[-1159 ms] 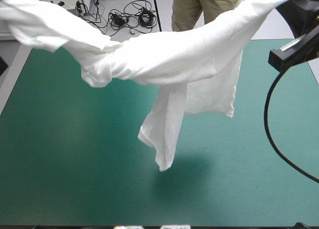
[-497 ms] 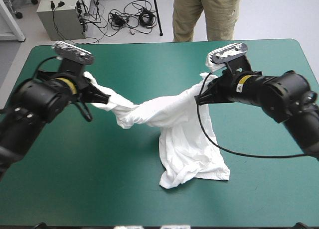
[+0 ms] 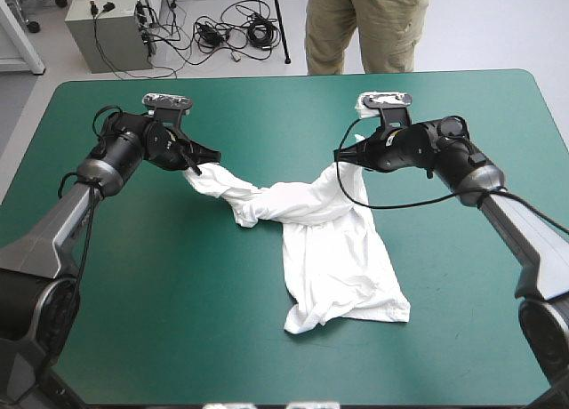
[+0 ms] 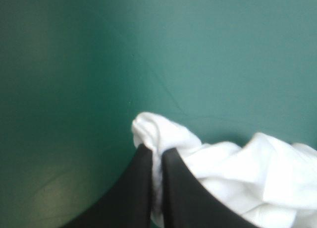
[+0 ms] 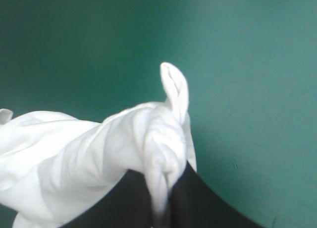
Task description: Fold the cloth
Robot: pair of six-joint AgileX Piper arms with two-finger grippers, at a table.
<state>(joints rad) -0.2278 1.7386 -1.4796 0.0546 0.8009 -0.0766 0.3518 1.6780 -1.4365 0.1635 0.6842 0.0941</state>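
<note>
We find the left hand [image 3: 191, 166] gripping one end of the T-shirt [image 3: 331, 249] and the right hand [image 3: 343, 156] gripping the other. Each pinches white fabric between its black fingers. Both hands sit low over the far half of the table [image 3: 133, 302]. Between them the T-shirt sags as a twisted band. The rest lies crumpled on the teal-green cover, spreading from the centre toward the near edge.

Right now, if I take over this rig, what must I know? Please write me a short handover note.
Left gripper: shut on one end of the T-shirt.
Right gripper: shut on the other end.
T-shirt: twisted like a rope between the two grippers; the rest lies crumpled on the table, toward its near edge.
Done: both ends gripped, nothing folded.
Left: untwist, spread flat, then make every fold.
</note>
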